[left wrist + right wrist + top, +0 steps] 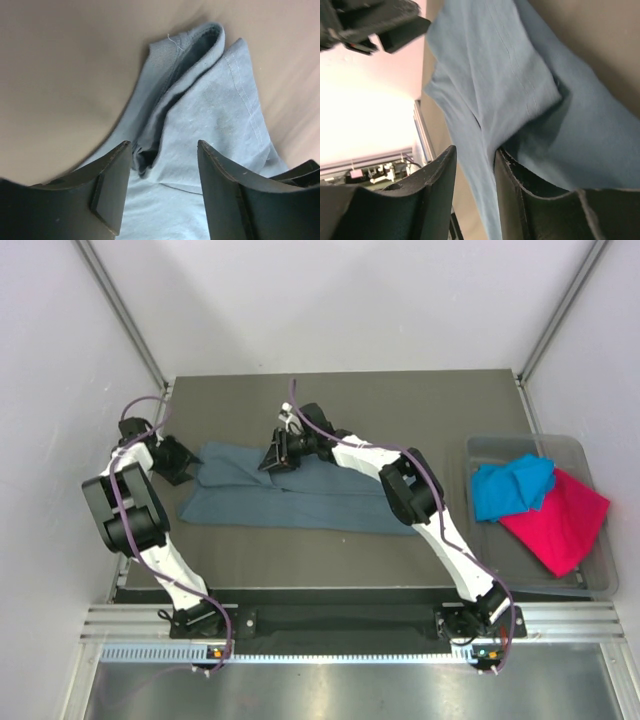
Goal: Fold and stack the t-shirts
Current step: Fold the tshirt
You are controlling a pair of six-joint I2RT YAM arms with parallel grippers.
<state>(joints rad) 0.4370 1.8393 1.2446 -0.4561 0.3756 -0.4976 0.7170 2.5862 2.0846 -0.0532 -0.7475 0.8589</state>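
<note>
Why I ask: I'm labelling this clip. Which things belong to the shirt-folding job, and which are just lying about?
Part of the job:
slate-blue shirt
turquoise shirt
pink shirt

Just lying about:
clear plastic tub, which holds the turquoise and pink shirts
table

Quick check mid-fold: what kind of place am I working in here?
Probably a lab test cell, not a home: plain white panel walls, an aluminium rail along the near edge, and one slate-blue t-shirt on a grey table.
</note>
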